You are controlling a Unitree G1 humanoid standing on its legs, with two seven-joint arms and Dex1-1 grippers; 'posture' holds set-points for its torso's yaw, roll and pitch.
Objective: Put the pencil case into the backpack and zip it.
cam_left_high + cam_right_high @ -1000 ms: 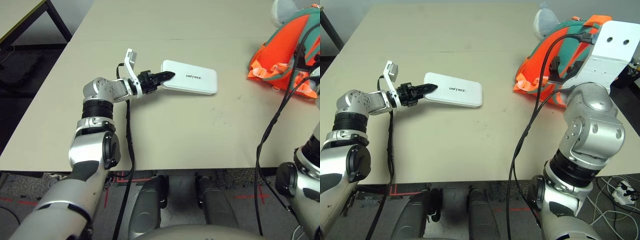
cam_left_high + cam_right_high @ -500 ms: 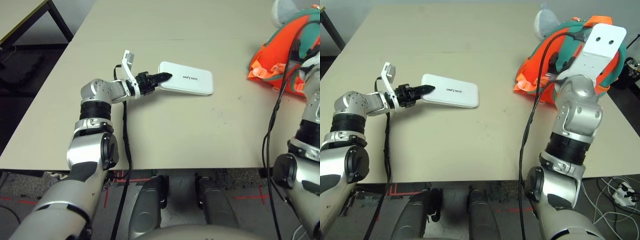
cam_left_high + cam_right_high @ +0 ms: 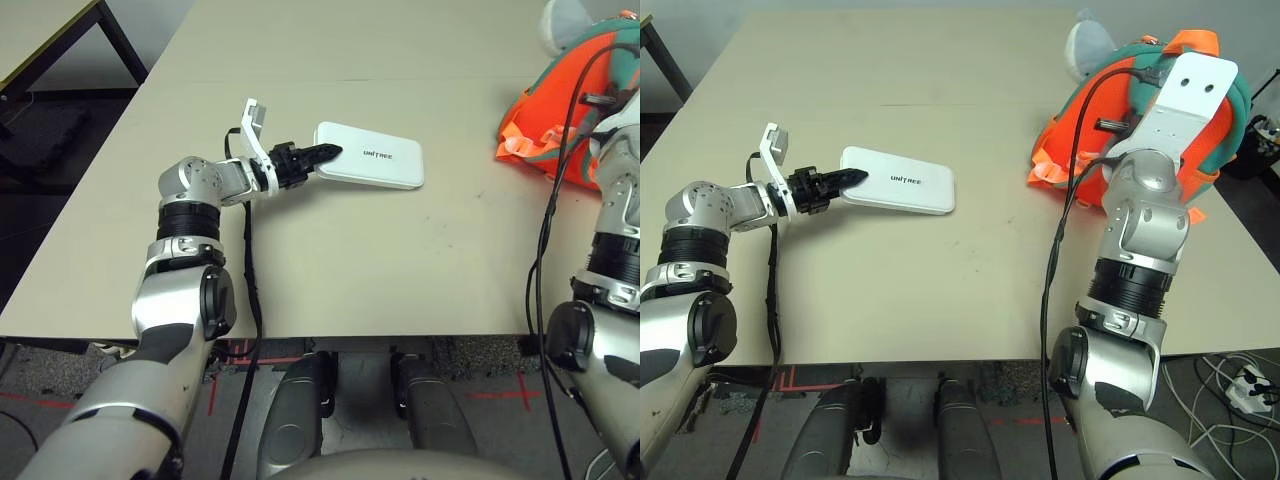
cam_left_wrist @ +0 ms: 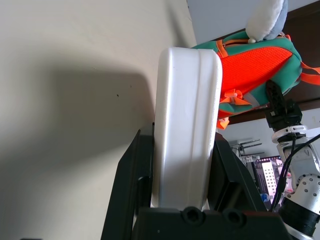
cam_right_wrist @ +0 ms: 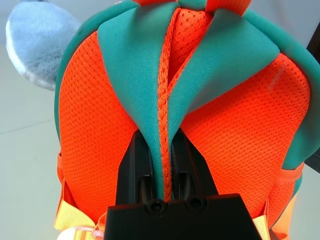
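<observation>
The white pencil case [image 3: 370, 168] is held a little above the beige table, left of centre. My left gripper [image 3: 325, 154] is shut on its left end, and in the left wrist view the black fingers [image 4: 131, 170] press both sides of the case [image 4: 187, 125]. The orange and teal backpack [image 3: 1065, 150] lies at the far right with its grey plush charm [image 3: 1087, 45] behind it. My right gripper [image 5: 161, 150] is shut on a raised teal and orange fold of the backpack [image 5: 100, 115]. In the head views the white wrist plate [image 3: 1185, 100] hides that gripper.
Black cables [image 3: 1060, 230] hang from my right arm over the table's front right. Another cable [image 3: 250, 250] trails from my left wrist. The table's front edge [image 3: 330, 338] is close. A pale table with dark legs [image 3: 60, 30] stands off to the far left.
My right gripper has shut on the backpack's fold, and that forearm has swung upright. The left gripper has drawn the pencil case slightly to the left.
</observation>
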